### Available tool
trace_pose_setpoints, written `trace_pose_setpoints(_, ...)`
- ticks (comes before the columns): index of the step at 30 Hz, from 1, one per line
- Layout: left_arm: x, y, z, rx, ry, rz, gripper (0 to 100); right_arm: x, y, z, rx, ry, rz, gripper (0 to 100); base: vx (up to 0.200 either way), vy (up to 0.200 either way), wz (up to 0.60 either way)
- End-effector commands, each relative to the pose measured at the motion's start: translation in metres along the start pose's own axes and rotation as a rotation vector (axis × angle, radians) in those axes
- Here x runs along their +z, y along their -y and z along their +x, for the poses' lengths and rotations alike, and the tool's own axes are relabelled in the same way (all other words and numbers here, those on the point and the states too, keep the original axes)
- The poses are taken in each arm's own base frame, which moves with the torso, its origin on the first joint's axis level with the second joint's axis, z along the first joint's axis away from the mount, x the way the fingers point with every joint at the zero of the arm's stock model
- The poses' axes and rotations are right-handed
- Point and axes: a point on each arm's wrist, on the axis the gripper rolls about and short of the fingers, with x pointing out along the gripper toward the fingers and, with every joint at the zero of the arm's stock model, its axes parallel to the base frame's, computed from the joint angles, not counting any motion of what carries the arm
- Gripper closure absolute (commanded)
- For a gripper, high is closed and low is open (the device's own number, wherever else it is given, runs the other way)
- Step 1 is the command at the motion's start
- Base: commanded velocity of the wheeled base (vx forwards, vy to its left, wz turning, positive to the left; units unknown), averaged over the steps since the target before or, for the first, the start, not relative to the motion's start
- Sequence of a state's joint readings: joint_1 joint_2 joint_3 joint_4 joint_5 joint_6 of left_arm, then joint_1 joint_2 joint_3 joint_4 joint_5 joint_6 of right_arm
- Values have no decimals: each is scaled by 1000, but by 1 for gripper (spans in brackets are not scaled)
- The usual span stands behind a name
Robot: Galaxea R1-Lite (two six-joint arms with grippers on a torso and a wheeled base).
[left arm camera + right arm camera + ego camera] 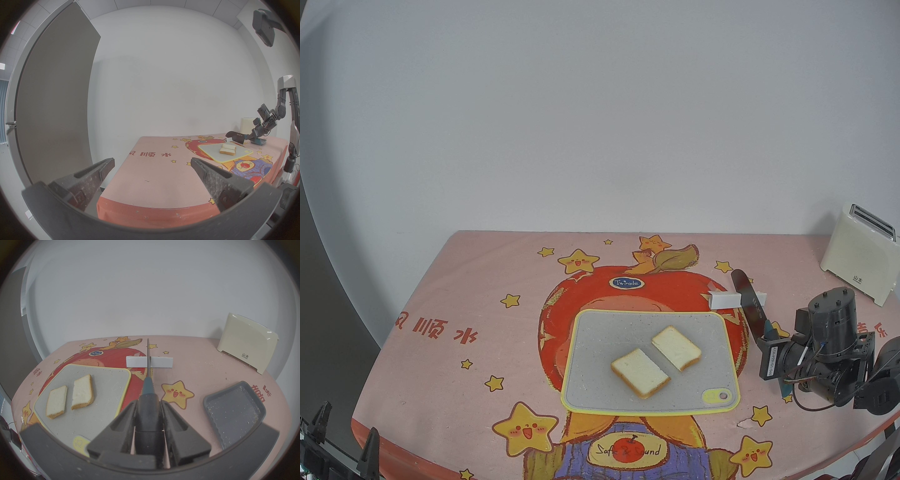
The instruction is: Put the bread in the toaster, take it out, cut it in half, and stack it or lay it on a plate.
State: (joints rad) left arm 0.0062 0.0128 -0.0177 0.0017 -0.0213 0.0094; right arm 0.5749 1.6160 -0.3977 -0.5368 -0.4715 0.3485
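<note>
Item: bread (640, 372), already in two halves, lying flat and slightly apart on the grey cutting board (594, 350) at the middle of the table (487, 294). The halves lie parallel, and each long axis runs from far-left to near-right as the robot faces them. Item: right gripper (148, 404), clenched on the handle of the knife (147, 387). It sits just off the board's right edge with the blade pointing away toward the wall, crossing a small white block (726, 300); I cannot tell whether the blade touches it. Item: grey plate (234, 410), crumbed and bare of bread, on the far side of that gripper from the board. Item: toaster (862, 253), at the far right corner, slots unoccupied as far as I can see. Item: left gripper (151, 162), jaws spread and holding nothing, off the near-left corner and well apart from everything. Assessment: the cutting looks finished, and plating remains. The bread lies to the left of the right gripper and the plate to its right, so the right arm is much the nearer to both. It would have to put the knife down first, then take each half across its short width.
</note>
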Motion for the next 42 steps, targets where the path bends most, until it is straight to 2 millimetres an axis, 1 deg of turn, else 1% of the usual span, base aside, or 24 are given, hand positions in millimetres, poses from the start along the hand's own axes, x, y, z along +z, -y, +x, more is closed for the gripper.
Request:
trace_pose_setpoints(1, -5, 0, 0, 0, -3, 0, 0, -1, -1, 2, -4, -8, -5, 100, 0, 0, 0)
trace_pose_setpoints(27, -5, 0, 0, 0, -5, 0, 0, -2, -2, 1, -6, -6, 14, 100, 0, 0, 0)
trace_pose_setpoints(28, -5, 0, 0, 1, -3, 0, 0, -2, -2, 1, -6, -6, 14, 0, 0, 0, 0)
trace_pose_setpoints(42, -5, 0, 0, 0, -3, 0, 0, 0, -2, 0, -6, 4, 18, 0, 0, 0, 0)
